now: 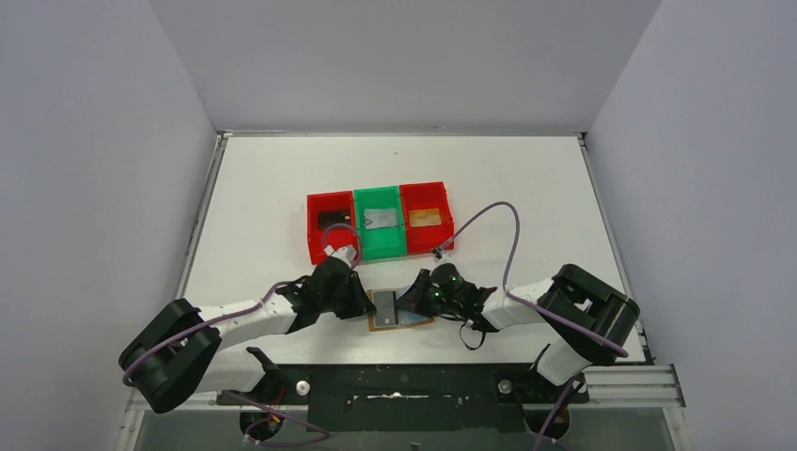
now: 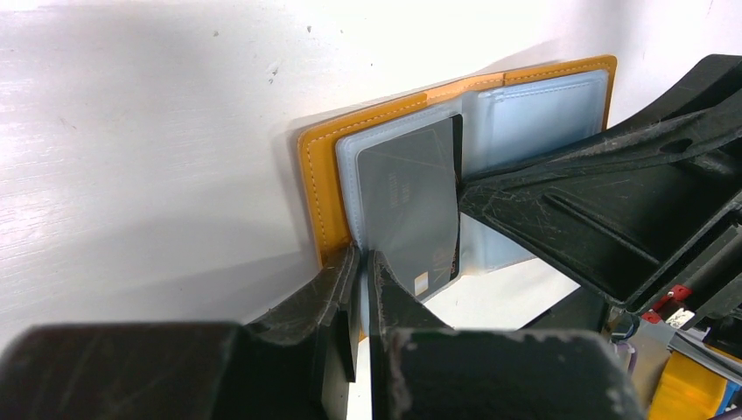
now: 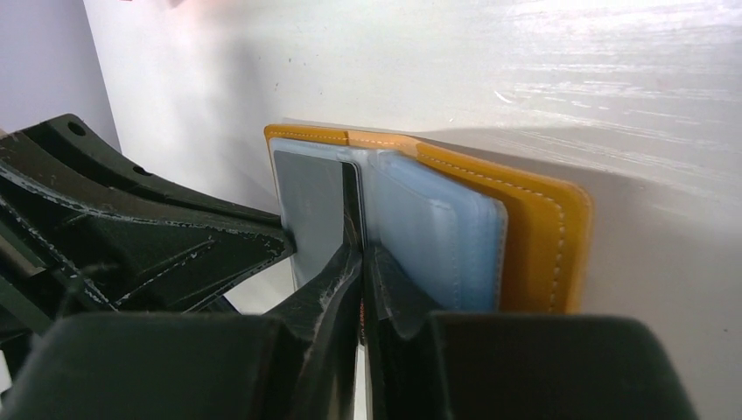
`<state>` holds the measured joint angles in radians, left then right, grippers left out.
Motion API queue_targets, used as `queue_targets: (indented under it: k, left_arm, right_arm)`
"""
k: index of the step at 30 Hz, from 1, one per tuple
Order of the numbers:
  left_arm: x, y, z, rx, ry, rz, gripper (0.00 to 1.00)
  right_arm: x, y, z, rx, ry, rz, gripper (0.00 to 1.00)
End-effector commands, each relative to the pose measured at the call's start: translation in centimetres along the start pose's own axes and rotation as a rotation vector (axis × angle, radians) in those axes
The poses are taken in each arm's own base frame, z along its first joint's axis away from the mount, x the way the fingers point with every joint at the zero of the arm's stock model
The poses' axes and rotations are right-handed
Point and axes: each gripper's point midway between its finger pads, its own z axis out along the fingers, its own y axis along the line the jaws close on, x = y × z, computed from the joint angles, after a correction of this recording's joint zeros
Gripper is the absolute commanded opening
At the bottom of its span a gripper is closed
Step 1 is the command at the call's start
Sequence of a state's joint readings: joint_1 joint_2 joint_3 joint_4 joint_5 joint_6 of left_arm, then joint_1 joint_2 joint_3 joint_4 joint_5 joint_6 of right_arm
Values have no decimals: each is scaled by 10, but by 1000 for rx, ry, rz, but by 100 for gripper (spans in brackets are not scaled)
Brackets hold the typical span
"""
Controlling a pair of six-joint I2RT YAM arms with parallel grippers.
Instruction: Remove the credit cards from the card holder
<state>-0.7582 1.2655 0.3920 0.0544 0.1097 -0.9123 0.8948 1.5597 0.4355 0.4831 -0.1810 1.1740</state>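
Observation:
The tan card holder (image 1: 387, 315) lies open on the table between my two grippers, its pale blue-grey sleeves up. A dark card (image 2: 407, 201) with a small chip sits in a sleeve on one half. My left gripper (image 2: 363, 255) is shut on the edge of that sleeve at the holder's tan border (image 2: 317, 175). My right gripper (image 3: 361, 249) is shut on the thin edge of the dark card (image 3: 352, 197) at the holder's fold, beside the blue sleeves (image 3: 437, 236). In the top view the left gripper (image 1: 362, 303) and right gripper (image 1: 411, 301) stay apart at the holder.
Three bins stand in a row behind the holder. The left red bin (image 1: 316, 230) holds a black card, the green bin (image 1: 381, 246) a silver-grey card, the right red bin (image 1: 426, 199) an orange-brown card. White walls enclose the table (image 1: 526, 197).

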Motion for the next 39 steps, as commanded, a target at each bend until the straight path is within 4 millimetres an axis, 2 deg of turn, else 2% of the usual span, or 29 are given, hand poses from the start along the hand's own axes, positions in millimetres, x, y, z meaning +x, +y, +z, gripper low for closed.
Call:
queue_targets:
  k: [1,3,4,7,11,17,23,27,32,34,36,39]
  left_arm:
    - [1,-7,2,24,5,23,0]
    - [-1,-5,1,11,-1,20,8]
    - [-2,-5,0,4,-6,21,15]
    - [-7,-6,-3,-5,-25,24,29]
    - [-21,-19,-11,0,-66,43,37]
    - [-35,-35,-19,6,-107,85,38]
    - [-22,-42,-10,53,-57,115,34]
    - [-14,-29,0,-6,-19,104,32]
    - [-3,-21,9,-13,14,92,28]
    - [1,-16,11,-32,22,79,28]
    - [0,-11,10,-54,12,69,26]
    - [-9,-15,3,-54,-36,69,27]
  right_arm:
    - [-6,31,-4,-120,-18,-31,4]
    - [-8,26,-4,-95,-27,-25,0]
    - [-9,23,-4,-74,-37,-21,0]
    - [-11,13,-6,-23,-47,-25,0]
    - [-12,10,-6,-3,-49,-26,0]
    - [-13,6,-6,25,-55,-25,0]
    - [-14,6,-7,28,-62,-24,0]
    - [-15,8,-7,24,-67,-23,0]
    - [-15,8,-7,22,-64,-19,2]
    - [-16,10,-9,13,-68,-22,6]
    - [-16,12,-10,1,-72,-25,9]
    - [-17,11,-11,10,-76,-24,10]
